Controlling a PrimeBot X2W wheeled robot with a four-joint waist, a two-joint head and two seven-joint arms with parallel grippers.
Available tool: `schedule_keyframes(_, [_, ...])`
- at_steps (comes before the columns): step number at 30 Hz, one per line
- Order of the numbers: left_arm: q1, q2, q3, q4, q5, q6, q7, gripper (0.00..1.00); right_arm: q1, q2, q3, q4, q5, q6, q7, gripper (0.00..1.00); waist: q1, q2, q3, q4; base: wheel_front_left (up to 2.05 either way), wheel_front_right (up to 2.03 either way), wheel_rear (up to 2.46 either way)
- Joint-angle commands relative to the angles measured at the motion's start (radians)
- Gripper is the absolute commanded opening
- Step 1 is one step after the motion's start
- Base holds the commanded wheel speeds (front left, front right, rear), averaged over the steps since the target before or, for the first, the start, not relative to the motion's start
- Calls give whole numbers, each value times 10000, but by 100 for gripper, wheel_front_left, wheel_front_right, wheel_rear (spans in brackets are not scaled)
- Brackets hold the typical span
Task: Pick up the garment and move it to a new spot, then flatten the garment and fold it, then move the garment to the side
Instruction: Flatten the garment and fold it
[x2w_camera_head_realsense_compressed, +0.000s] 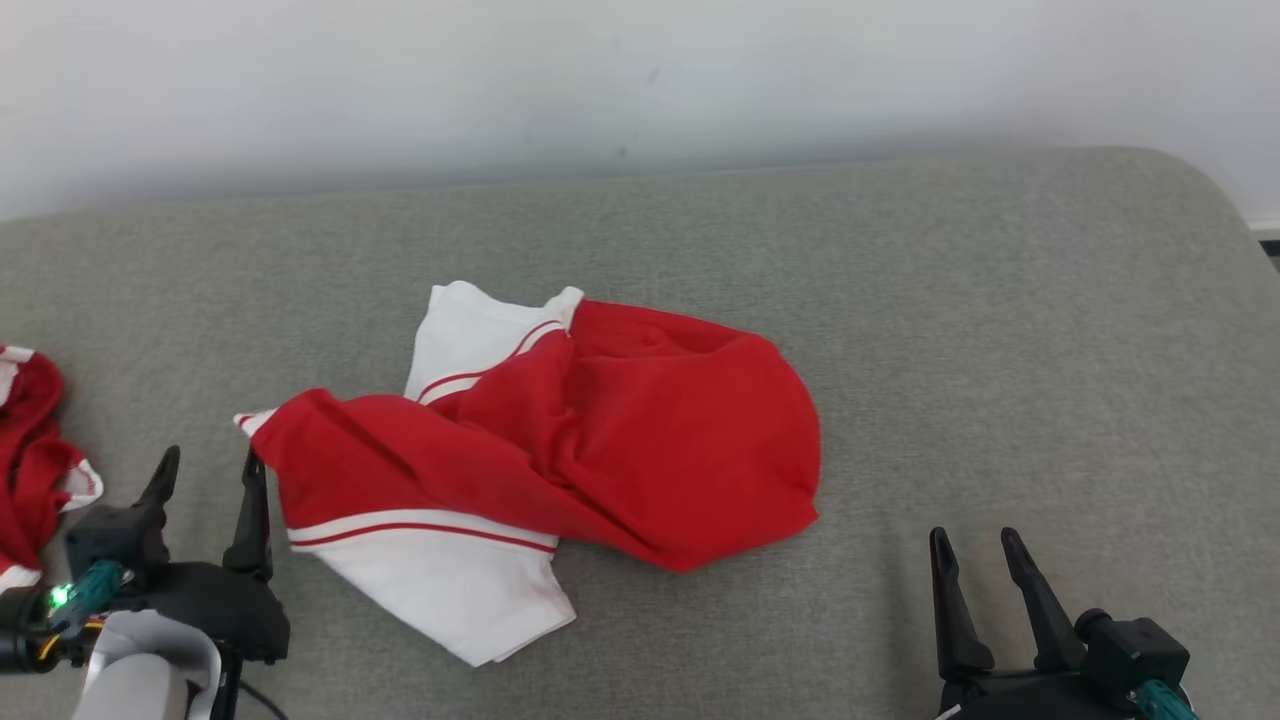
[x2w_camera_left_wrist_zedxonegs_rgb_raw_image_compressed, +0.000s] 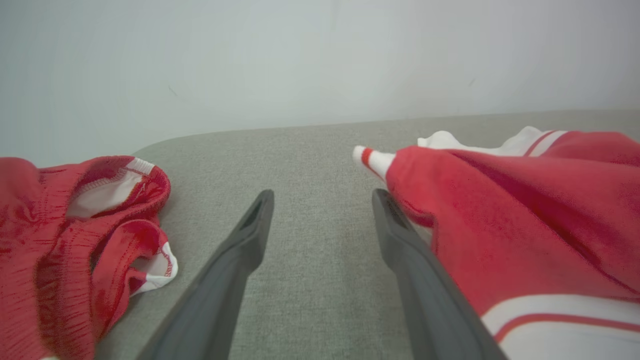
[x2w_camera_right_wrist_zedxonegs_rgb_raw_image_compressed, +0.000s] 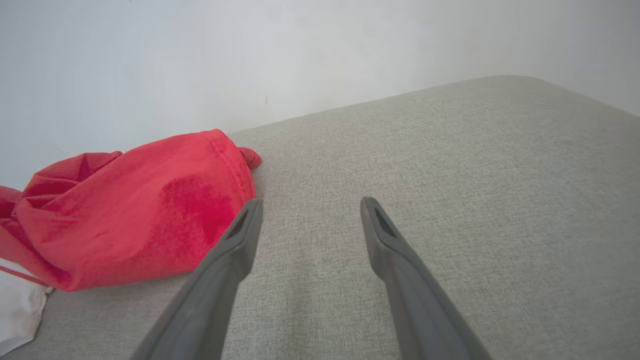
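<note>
Now, head view, surface: grey woven tabletop (x2w_camera_head_realsense_compressed: 1000, 350) with a rounded far corner, against a plain pale wall (x2w_camera_head_realsense_compressed: 600, 80).
Head view, garment (x2w_camera_head_realsense_compressed: 600, 430): lies crumpled near the middle of the tabletop. Its red body is bunched in soft folds, and its white panels are edged with thin red stripes.
Head view, left end effector (x2w_camera_head_realsense_compressed: 213, 456): fingers apart and empty, just beside the garment's left tip.
Head view, right end effector (x2w_camera_head_realsense_compressed: 973, 535): fingers apart and empty, near the front edge, clear of the garment.
Head view, second garment (x2w_camera_head_realsense_compressed: 30, 450): red-and-white heap at the left edge.
Left wrist view, left end effector (x2w_camera_left_wrist_zedxonegs_rgb_raw_image_compressed: 323, 192): dark tapered fingers spread over bare weave, one alongside the garment's (x2w_camera_left_wrist_zedxonegs_rgb_raw_image_compressed: 500, 225) red fold. The second garment (x2w_camera_left_wrist_zedxonegs_rgb_raw_image_compressed: 60, 240) lies well apart on the other side.
Right wrist view, right end effector (x2w_camera_right_wrist_zedxonegs_rgb_raw_image_compressed: 311, 200): fingers spread over bare weave, with the garment's (x2w_camera_right_wrist_zedxonegs_rgb_raw_image_compressed: 135, 220) stitched red hem near one finger.
</note>
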Motion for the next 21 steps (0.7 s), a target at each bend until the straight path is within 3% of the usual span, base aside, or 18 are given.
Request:
schedule_keyframes(1, [277, -114, 219, -491, -78, 94, -68, 100, 110, 2, -4, -47, -28, -19, -20, 100, -1, 0, -18, 223, 0, 0, 0])
schedule_keyframes(6, [2078, -1212, 742, -3050, 426, 618, -57, 100, 127, 3, -83, -53, -104, -19, -22, 100, -1, 0, -86, 635, 0, 0, 0])
schedule_keyframes(8, [2609, -1604, 842, -3392, 441, 586, -55, 100, 124, -5, -63, -47, -107, -19, -22, 100, -1, 0, -121, 695, 0, 0, 0])
schedule_keyframes(12, [3134, -2127, 833, -3049, 615, 267, -51, 100, 121, -2, 16, 14, -179, -19, -22, 100, -1, 0, -229, 704, 0, 0, 0])
schedule_keyframes(21, [3012, -2609, 792, -1734, 580, -242, -52, 100, 173, -2, 85, 20, -222, -19, -22, 100, -1, 0, -256, 381, 0, 0, 0])
